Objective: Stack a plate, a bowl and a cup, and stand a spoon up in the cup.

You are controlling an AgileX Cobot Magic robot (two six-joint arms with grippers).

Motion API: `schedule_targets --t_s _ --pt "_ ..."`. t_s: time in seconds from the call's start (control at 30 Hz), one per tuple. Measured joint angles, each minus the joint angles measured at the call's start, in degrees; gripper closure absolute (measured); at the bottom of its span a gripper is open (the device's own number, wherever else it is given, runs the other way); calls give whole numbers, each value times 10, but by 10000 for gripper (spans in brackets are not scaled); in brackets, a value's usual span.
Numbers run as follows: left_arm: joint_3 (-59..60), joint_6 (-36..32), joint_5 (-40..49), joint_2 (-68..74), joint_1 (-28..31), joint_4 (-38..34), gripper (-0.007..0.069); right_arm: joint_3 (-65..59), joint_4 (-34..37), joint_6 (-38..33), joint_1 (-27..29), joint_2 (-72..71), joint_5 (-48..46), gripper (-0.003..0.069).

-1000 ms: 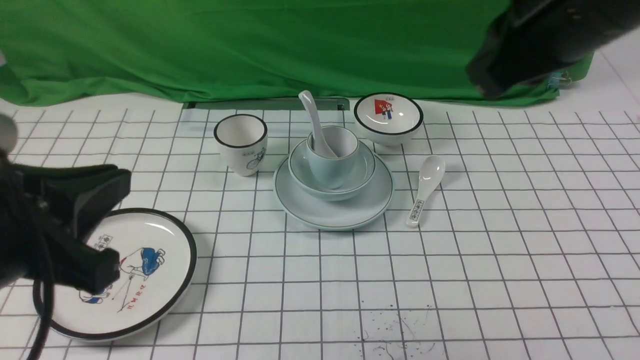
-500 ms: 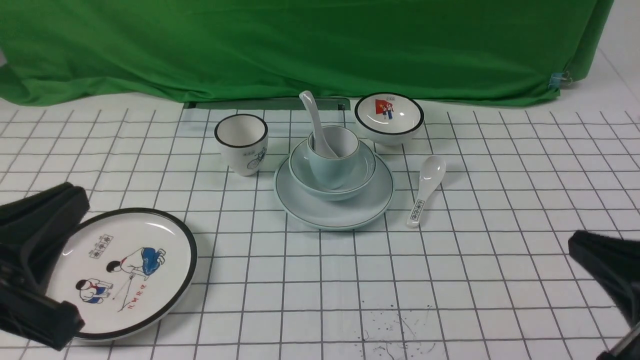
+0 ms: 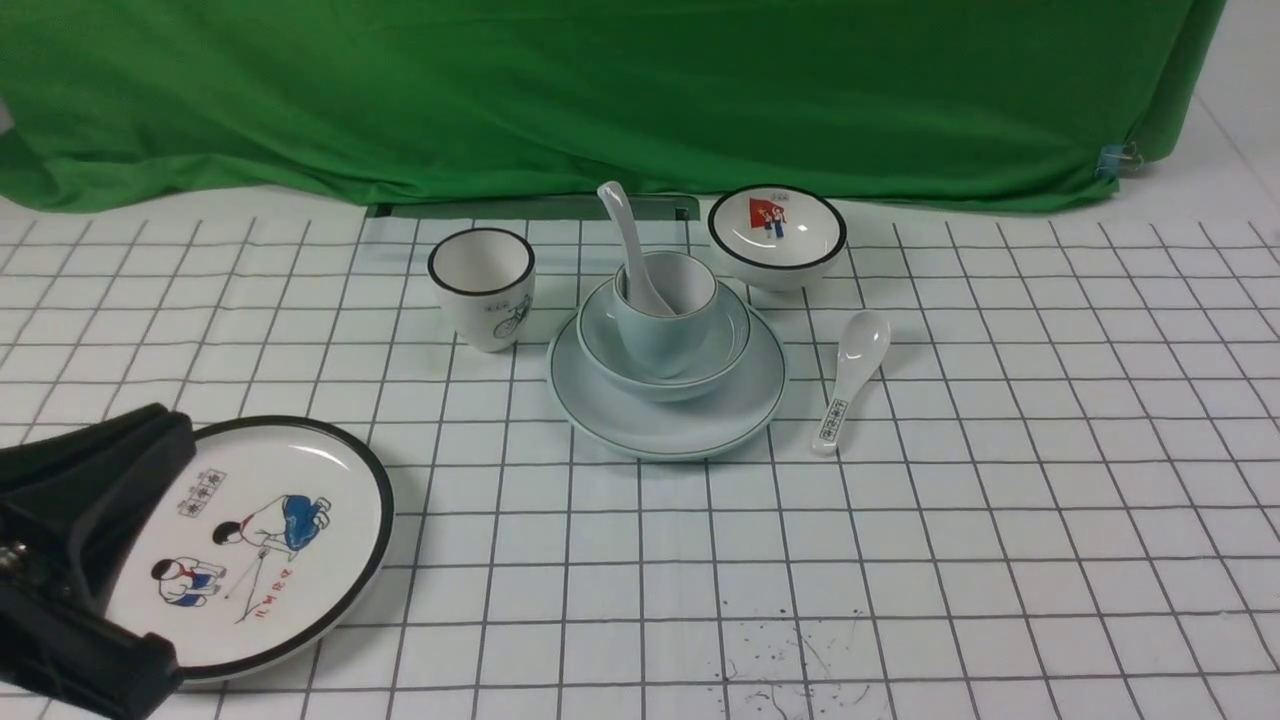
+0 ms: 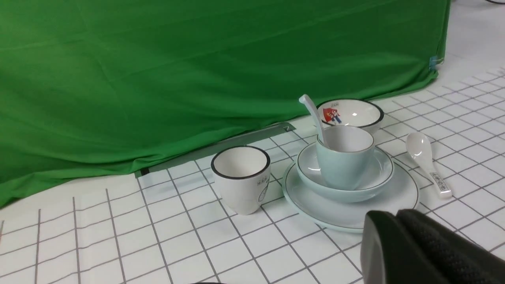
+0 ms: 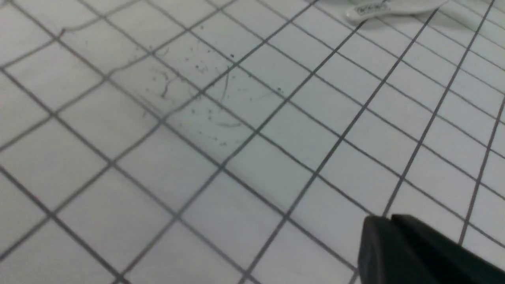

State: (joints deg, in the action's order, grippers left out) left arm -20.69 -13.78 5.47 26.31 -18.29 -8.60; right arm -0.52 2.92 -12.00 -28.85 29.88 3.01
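Celadon plate [image 3: 668,430], bowl [image 3: 598,345], cup [image 3: 655,340] and spoon [image 3: 628,235] look stacked mid-frame. Park left end effector [image 4: 394,221] and right end effector [image 5: 390,227], both closed and empty, clear of them.

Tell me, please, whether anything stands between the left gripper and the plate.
Nothing visible does: bare grid cloth separates the left gripper from the plate; the bicycle cup stands aside, the cartoon plate lies flat by it.

Bright diffuse light from above. Faint shadow round plate [image 3: 620,420]; small glare on picture plate [image 3: 318,456]. Right wrist view blurred, desk [image 5: 118,177] grid soft; other views sharp.
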Motion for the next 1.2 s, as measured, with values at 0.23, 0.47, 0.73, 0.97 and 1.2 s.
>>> schedule_targets --t_s 0.23,0.47,0.73,0.97,1.2 --pt "1 0 2 0 0 0 655 0 0 30 79 -129 -30 591" --pt "4 0 2 0 0 7 655 0 0 33 189 -288 -81 589" --pt "5 0 3 0 0 11 653 0 -1 48 238 -299 -155 586" --pt "5 0 3 0 0 11 653 0 -1 47 238 -299 -156 568" --pt "5 0 3 0 0 11 653 0 -1 47 238 -299 -157 547"
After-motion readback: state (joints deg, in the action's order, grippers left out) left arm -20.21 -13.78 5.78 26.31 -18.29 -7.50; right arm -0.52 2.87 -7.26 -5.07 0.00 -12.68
